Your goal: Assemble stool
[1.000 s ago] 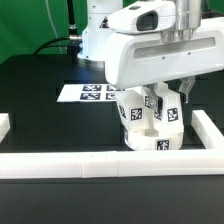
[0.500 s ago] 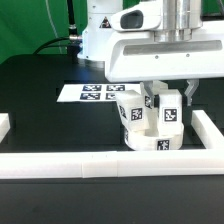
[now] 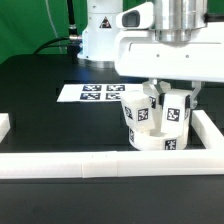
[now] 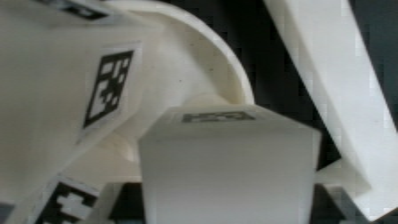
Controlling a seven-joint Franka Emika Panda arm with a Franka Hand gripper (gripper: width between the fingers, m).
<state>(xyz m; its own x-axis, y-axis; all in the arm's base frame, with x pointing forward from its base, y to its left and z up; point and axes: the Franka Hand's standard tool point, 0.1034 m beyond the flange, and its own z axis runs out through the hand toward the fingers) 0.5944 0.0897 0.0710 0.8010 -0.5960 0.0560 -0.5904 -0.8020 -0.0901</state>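
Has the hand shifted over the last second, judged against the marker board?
Yes. In the exterior view the hand has slid toward that view's right, away from the marker board, taking the leg it is on along above the seat.

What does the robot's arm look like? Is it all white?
Mostly white, yes. The arm has smooth, rounded white shells, and its wide, boxy white hand section has a silver metal cylinder on top. Small dark marks sit on the upper shell. A black cable runs behind it. The gripper underneath has darker fingers, mostly hidden.
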